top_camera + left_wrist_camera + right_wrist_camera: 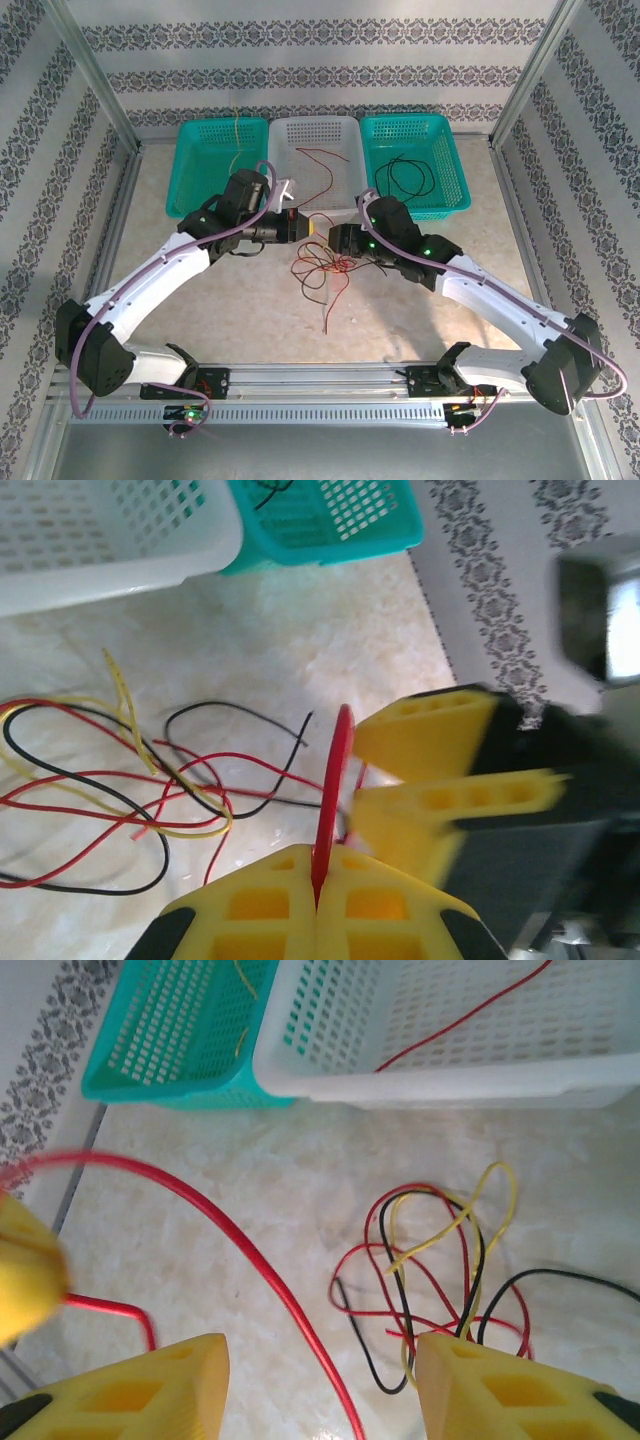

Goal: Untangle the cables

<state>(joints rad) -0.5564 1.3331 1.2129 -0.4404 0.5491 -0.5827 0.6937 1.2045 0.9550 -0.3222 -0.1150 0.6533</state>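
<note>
A tangle of thin red, yellow and black cables [320, 270] lies on the table between the two arms. The tangle [130, 790] is to the left in the left wrist view and the same tangle [440, 1270] is to the right in the right wrist view. My left gripper [318, 865] is shut on a red cable [338, 770] that rises from its tips. My right gripper [320, 1360] is open, and the red cable [250, 1250] runs between its fingers without touching them. The two grippers, left [303, 224] and right [333, 240], sit close together above the tangle.
Three baskets stand along the back: a teal one [205, 165] holding a yellow cable, a white one [290, 150] holding a red cable, and a teal one [450, 165] holding black cable. Metal frame posts and patterned walls border the table.
</note>
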